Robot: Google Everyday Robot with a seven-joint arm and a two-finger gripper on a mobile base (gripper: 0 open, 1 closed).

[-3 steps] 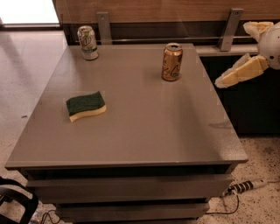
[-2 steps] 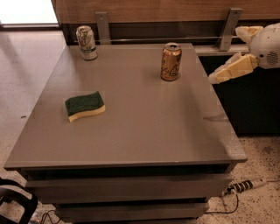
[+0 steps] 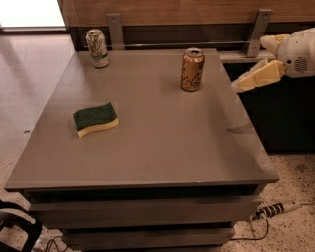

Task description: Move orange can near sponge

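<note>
A grey desk [image 3: 147,162] stands on a speckled floor [image 3: 295,177], with a power strip [image 3: 275,209] lying near right. Behind runs a wood-panelled wall [image 3: 172,12] with two metal brackets [image 3: 116,29]. The claw [image 3: 247,64] hangs off the desk's far right edge.

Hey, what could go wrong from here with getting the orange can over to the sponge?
The orange can stands upright, and the gripper hangs to its right, past the table edge; a sideways approach might knock it over. The sponge lies well across the table, so a loose grip or dragging could tip the can on the way.
</note>
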